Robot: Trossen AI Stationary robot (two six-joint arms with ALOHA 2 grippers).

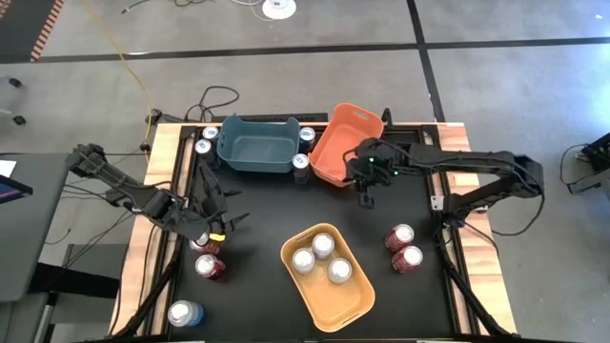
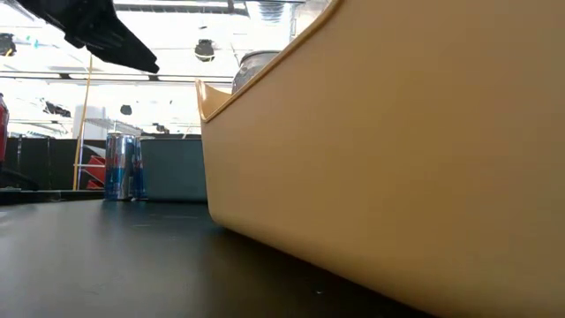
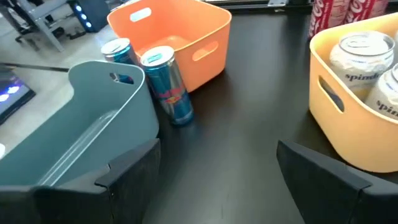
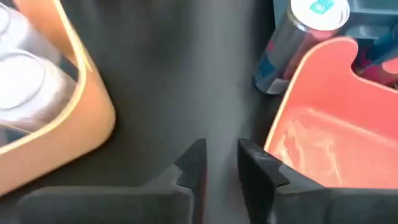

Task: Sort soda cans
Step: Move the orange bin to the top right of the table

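Three silver soda cans [image 1: 322, 257] stand in the yellow-orange bin [image 1: 353, 307]. Dark blue cans [image 1: 301, 163] stand around the teal bin [image 1: 257, 145], upright on the table. Two red cans [image 1: 402, 248] stand at the right and two more [image 1: 209, 260] at the left. A pale can [image 1: 184, 313] stands near the front left corner. My left gripper [image 1: 227, 205] hovers open near the left red cans, with nothing between its fingers [image 3: 134, 171]. My right gripper [image 4: 221, 158] hangs beside the orange bin's [image 1: 348, 143] near side, its fingers a narrow gap apart and empty.
The teal and orange bins stand side by side at the table's far edge, with a blue can [image 3: 168, 84] between them. The yellow-orange bin [image 2: 397, 159] fills the low view. Bare black tabletop [image 1: 276, 205] lies between the two grippers.
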